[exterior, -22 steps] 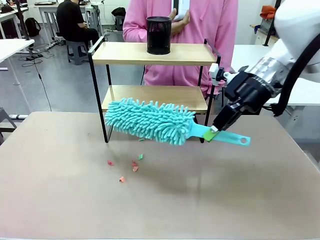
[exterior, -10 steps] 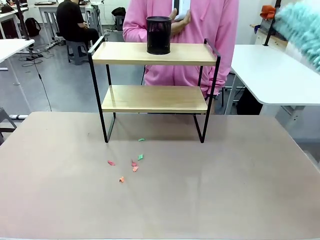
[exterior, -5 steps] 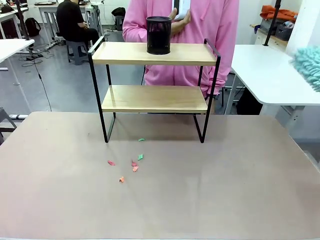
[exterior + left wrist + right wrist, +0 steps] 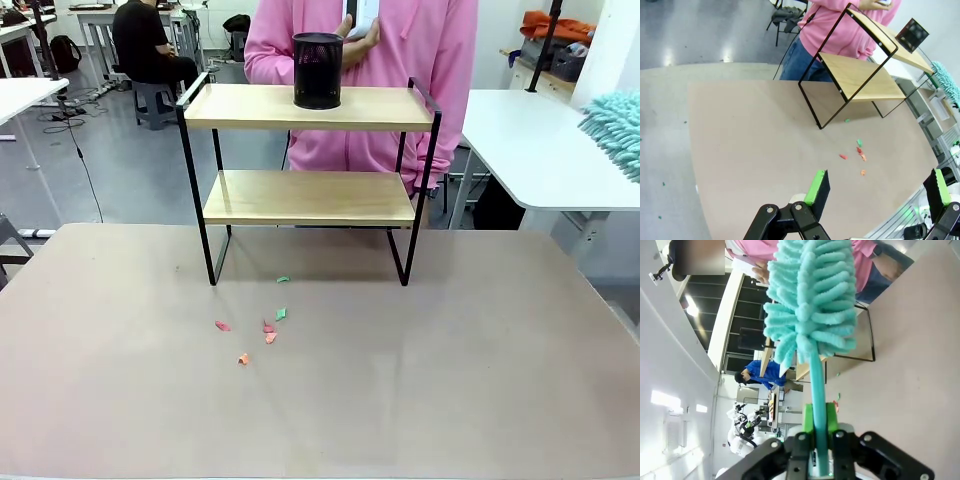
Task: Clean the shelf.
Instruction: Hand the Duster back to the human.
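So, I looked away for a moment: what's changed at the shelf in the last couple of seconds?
The right gripper, shut on the teal duster, has pulled it away from the lower board of the shelf, up and off to the robot's right. The shelf, the black mesh cup on its top board and the paper scraps on the table stayed put.

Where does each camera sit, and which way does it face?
Front: robot's side of the table, facing the shelf and the person; duster tip at right edge.
Left wrist: above the table, looking down past the open left gripper.
Right wrist: along the right gripper, shut on the duster's handle.
Shared: front and left wrist both show shelf and scraps.
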### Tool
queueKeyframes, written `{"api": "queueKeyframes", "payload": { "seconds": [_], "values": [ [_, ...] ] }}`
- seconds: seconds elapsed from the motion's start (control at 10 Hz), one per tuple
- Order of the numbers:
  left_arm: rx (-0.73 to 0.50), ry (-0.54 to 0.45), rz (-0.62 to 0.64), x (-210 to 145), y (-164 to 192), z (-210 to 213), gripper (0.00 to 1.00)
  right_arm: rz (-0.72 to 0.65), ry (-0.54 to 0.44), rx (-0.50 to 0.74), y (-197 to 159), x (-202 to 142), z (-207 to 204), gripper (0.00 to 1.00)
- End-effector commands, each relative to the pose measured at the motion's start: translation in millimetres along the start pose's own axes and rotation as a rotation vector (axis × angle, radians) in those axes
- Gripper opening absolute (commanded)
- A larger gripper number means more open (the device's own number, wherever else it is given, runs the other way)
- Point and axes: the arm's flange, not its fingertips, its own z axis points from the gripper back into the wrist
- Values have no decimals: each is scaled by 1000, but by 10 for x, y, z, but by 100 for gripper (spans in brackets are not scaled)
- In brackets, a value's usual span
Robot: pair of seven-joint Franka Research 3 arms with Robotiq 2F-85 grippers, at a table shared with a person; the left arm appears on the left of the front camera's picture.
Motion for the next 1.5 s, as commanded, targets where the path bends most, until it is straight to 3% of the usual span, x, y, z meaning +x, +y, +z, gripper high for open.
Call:
{"api": "queueKeyframes", "payload": {
  "seconds": [0.0, 1.0, 1.2, 1.3, 1.4],
  "values": [
    [-12, -18, -20, 7, -9, -5, 100, 11, -2, -12, 0, -5, 5, 12],
    [0, 0, 0, 0, 0, 0, 100, 1, 3, -5, -8, -2, 1, 12],
    [-171, 35, -73, 131, -372, 17, 100, 100, 10, 57, 302, 114, -3, 12],
    [-245, 104, -123, 180, -615, -118, 100, 178, 85, 145, 584, 170, 17, 12],
    [-335, 191, -180, 194, -888, -348, 100, 247, 246, 161, 896, 134, -47, 12]
  ]
}}
